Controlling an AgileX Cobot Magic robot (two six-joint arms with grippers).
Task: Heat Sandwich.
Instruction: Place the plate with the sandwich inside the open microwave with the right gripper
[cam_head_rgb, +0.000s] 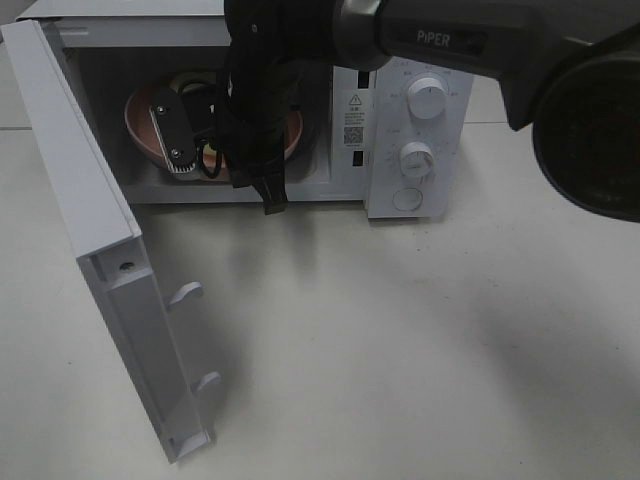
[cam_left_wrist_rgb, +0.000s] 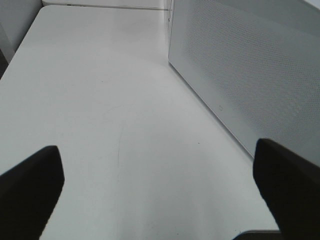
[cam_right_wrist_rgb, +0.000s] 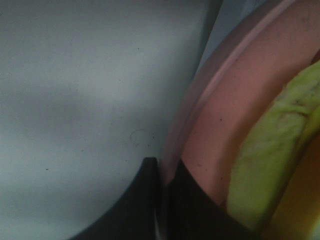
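Well, R gripper had its fingers pinched on the rim of the pink plate, inside the microwave; the sandwich lay on the plate just beside them. L gripper fingers were spread, holding nothing. Risk: pulling out w/o fully letting go would prob drag or tip the plate, sliding the sandwich off.

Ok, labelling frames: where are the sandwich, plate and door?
sandwich (cam_right_wrist_rgb: 267, 150), right wrist view, on its yellow-green filling.
plate (cam_right_wrist_rgb: 220, 115), right wrist view, on its bare pink inside.
door (cam_head_rgb: 150, 335), high view, on its latch edge.
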